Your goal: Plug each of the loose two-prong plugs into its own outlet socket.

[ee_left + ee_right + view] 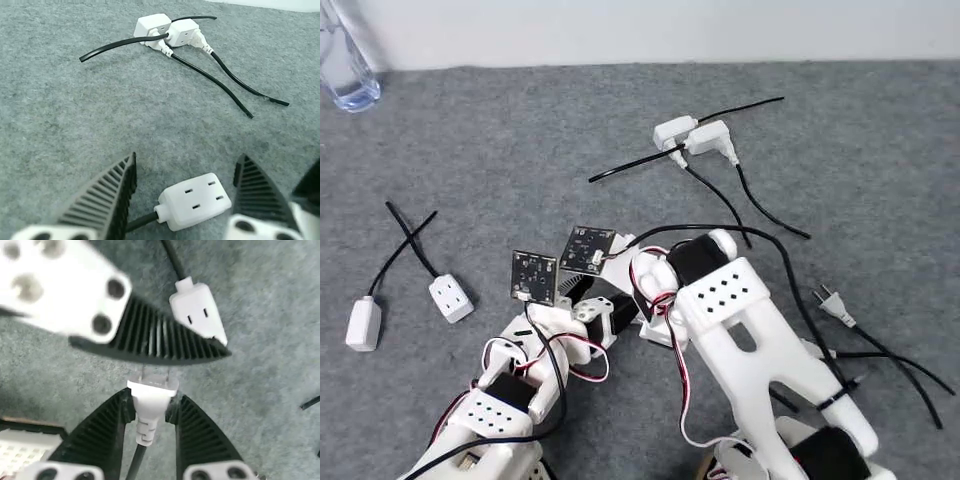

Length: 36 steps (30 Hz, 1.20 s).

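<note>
Looking down over the desk [880,120], we find the action near the middle of its near edge. The left gripper [187,160] stands wide open, its ribbed black fingers [107,197] on either side of a white outlet socket [195,201]. That socket lies flat on the grey cover, one finger well clear of it and the other just beside it. The right gripper [154,397] is closed tight on a white two-prong plug [150,399], pinching its body just behind the prongs. The prongs point toward one finger of the left gripper and the socket beyond it.

Toward the far edge two more sockets [692,135] lie touching each other, each with a plug in it. A loose white plug [832,303] lies near the right edge. Another socket [450,297] and a white block on a cord [363,323] lie near the left edge. A clear glass [345,70] stands at the far left corner.
</note>
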Motion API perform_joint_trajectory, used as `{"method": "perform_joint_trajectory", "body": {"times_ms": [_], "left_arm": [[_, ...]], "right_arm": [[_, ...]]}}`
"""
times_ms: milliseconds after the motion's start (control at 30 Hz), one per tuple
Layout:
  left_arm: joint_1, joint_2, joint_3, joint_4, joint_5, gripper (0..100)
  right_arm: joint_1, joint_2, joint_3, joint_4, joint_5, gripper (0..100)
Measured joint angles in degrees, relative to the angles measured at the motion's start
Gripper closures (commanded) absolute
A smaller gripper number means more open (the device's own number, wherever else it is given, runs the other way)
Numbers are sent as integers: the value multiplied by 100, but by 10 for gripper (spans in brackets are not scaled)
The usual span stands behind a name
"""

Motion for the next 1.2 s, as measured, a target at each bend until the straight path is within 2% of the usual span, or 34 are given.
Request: {"method": "perform_joint_trajectory", "body": {"times_ms": [267, 467, 1033, 1200], "left_arm": [[-9, 0, -9, 0, 18, 700], [0, 0, -9, 0, 18, 700], [0, -9, -9, 0, 18, 700], [0, -53, -9, -9, 18, 700]], "right_arm": [[114, 88, 35, -536, 0, 990], [255, 88, 26, -563, 0, 990], [273, 88, -255, -299, 0, 990], [281, 88, -738, 53, -167, 990]]}}
